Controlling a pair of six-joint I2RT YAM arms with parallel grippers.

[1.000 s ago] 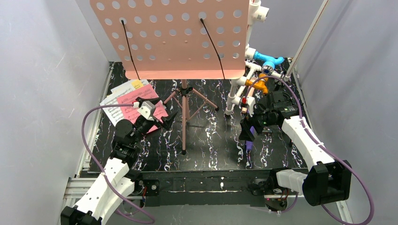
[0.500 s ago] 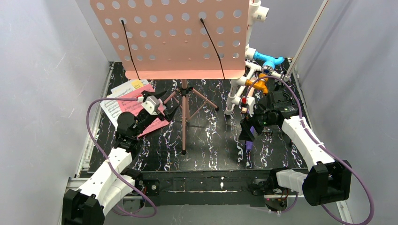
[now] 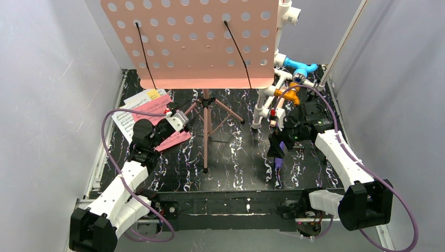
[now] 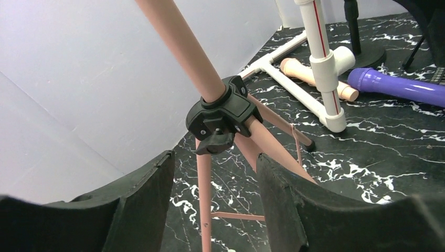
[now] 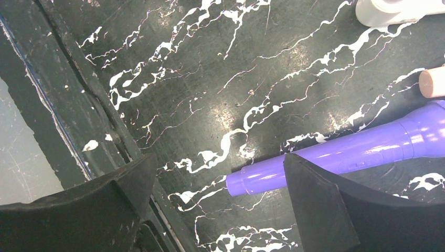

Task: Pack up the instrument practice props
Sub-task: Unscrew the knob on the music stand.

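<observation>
Pink stand [image 4: 176, 39] presents its black hub [image 4: 220, 113] to the open left gripper [image 4: 212, 173], likely for folding; the open right gripper [image 5: 218, 173] hovers over the purple microphone [image 5: 336, 157].

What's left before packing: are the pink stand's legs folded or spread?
Spread. The pink legs splay outward from the black hub, feet apart on the table.

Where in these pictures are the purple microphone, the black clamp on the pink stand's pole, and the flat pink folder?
purple microphone [image 5: 325, 157]: right wrist view, on its handle.
black clamp [image 4: 220, 111]: left wrist view, on its collar body.
flat pink folder [image 3: 156, 104]: top external view, on its far bare corner.
</observation>
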